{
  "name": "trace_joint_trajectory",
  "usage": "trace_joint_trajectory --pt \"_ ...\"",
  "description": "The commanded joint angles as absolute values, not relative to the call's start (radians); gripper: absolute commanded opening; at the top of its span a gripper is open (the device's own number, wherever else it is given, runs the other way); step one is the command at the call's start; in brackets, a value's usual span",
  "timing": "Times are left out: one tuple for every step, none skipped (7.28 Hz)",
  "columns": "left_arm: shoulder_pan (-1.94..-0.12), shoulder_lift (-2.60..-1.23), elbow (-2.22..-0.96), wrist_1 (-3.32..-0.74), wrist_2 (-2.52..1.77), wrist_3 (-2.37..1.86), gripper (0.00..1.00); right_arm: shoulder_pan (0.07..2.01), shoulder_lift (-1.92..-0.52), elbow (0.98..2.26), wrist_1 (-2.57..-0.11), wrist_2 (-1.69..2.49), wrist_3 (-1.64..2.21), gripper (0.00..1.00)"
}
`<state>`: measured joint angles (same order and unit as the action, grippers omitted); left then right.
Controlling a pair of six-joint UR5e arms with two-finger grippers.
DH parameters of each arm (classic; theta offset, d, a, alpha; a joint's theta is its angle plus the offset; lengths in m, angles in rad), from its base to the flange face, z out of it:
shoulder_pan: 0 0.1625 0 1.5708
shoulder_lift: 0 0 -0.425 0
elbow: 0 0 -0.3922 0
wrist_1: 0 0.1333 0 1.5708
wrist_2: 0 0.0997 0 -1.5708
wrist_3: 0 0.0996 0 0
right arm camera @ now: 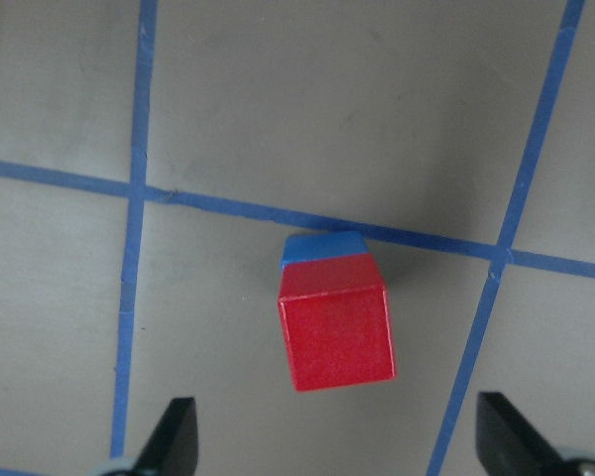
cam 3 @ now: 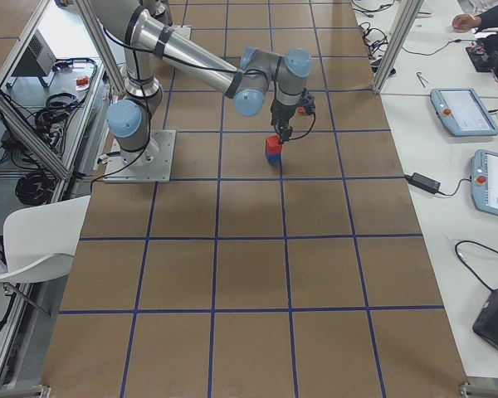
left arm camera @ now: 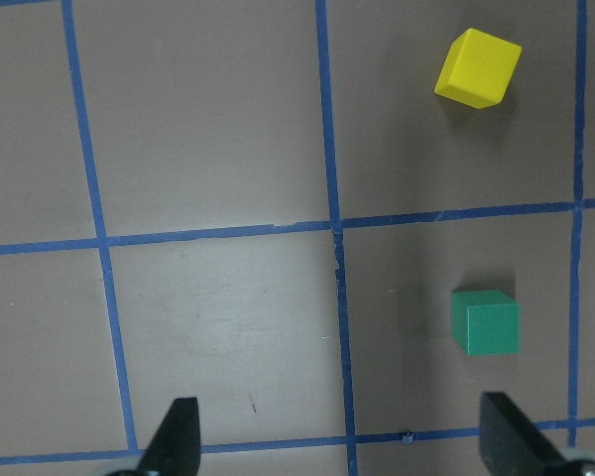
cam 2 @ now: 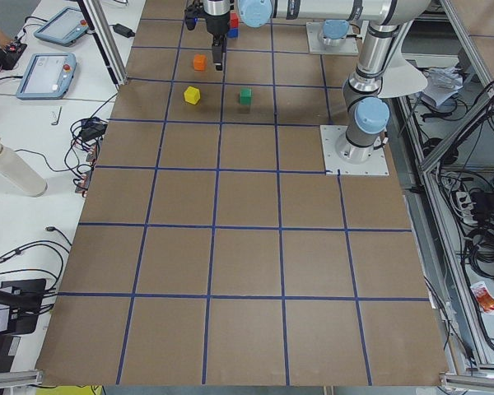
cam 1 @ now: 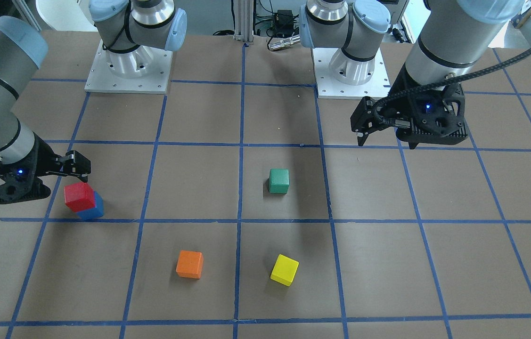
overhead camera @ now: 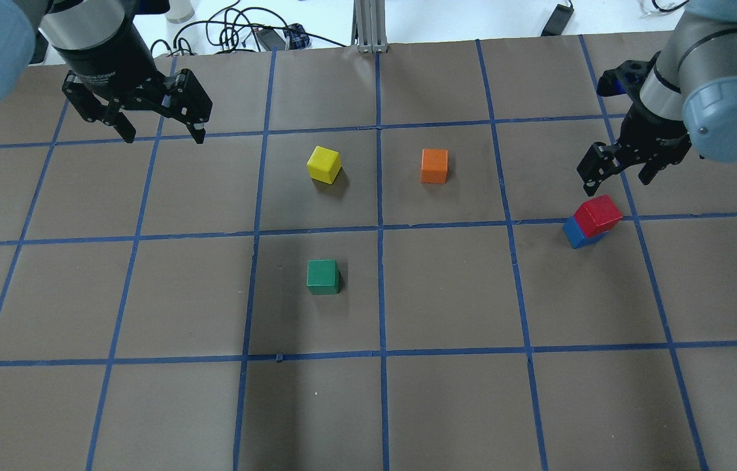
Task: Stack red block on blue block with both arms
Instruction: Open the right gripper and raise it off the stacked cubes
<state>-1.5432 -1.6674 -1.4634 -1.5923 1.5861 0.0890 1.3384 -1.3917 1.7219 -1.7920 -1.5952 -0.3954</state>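
The right hand (overhead camera: 613,178) hangs wide open just above the red block (overhead camera: 598,214), which is stacked on the blue block (overhead camera: 574,233). The left hand (overhead camera: 163,136), also wide, hovers high over the table (overhead camera: 433,405), well apart.

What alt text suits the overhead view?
A red block sits on a blue block at right, near the open right gripper. The left gripper hangs open at left; a yellow block, an orange block and a green block lie apart mid-table.

robot lab with teach pendants (cam 3: 462,112) and cables (cam 2: 483,247).
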Motion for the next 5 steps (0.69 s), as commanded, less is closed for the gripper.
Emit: trace_joint_trajectory --pt "-1.543 -1.666 -1.465 -1.592 1.586 0.089 1.0 1.392 -1.44 1.582 -1.61 -1.594 -0.248 1.0" --pt "-1.543 -1.666 -1.465 -1.592 1.586 0.089 1.0 1.472 -1.442 1.541 -1.577 -1.6 -0.151 1.0" --pt "-1.543 -1.666 -1.465 -1.592 1.586 0.09 1.0 1.555 -1.439 1.519 -1.577 -1.588 -0.058 1.0" --pt "-1.543 -1.666 -1.465 -1.592 1.586 0.091 1.0 1.61 -1.439 1.516 -1.575 -1.592 -0.013 1.0" --pt "-1.543 -1.666 -1.465 -1.592 1.586 0.091 1.0 1.615 -1.443 1.514 -1.575 -1.588 -0.011 1.0"
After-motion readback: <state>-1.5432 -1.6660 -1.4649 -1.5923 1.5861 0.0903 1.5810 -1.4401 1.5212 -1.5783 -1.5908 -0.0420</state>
